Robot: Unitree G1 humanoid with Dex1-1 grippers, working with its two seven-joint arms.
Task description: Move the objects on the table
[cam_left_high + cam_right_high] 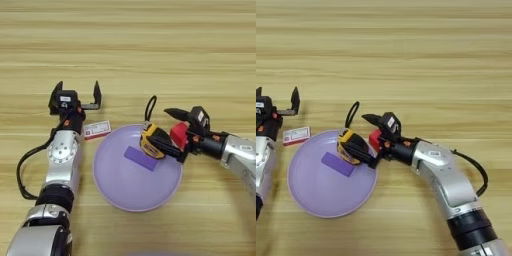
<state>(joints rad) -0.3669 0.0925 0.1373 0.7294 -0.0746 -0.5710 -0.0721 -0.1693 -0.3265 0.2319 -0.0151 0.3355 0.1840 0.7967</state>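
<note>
Left eye view: right gripper [169, 131] spread wide, straddling small red cube [179, 135] beside round lilac plate's rim [107, 187]; lower finger lies across yellow-and-black tape measure [150, 140]. Nothing clamped yet. Left gripper [76, 94] open, idle, above flat white box [97, 129].

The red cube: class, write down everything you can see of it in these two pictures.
The red cube is small, plain red and looks like smooth plastic. It sits on the table at the right rim of the lilac plate, just right of the tape measure. The right gripper reaches in from the right with its black fingers spread around it, one above and one below. They hide part of it, so contact is unclear.
</note>
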